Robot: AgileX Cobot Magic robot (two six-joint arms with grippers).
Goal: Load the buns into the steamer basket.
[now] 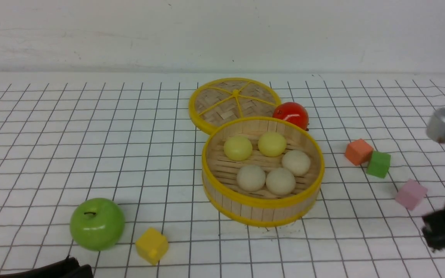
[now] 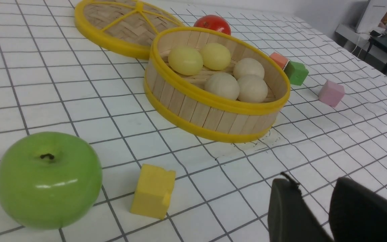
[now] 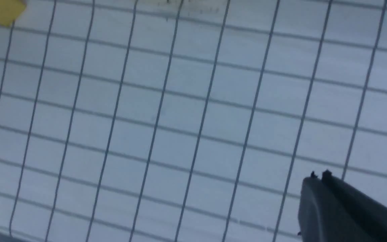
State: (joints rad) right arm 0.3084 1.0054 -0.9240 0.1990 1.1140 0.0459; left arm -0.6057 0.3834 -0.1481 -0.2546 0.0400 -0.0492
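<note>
5 buns point(image 1: 265, 166) sit inside the steamer basket point(image 1: 263, 211) on the table point(image 1: 91, 135).
Front view: basket beside its lid point(image 1: 222, 110). Left wrist view: left gripper point(image 2: 314, 188) spread, empty, near a yellow cube point(image 2: 153, 191). Right wrist view: right gripper point(image 3: 319, 175) pressed together, empty, over bare grid.

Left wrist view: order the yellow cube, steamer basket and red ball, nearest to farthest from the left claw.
1. Yellow cube, beside the left claw, by the apple.
2. Steamer basket, mid-table.
3. Red ball, behind the basket.
</note>
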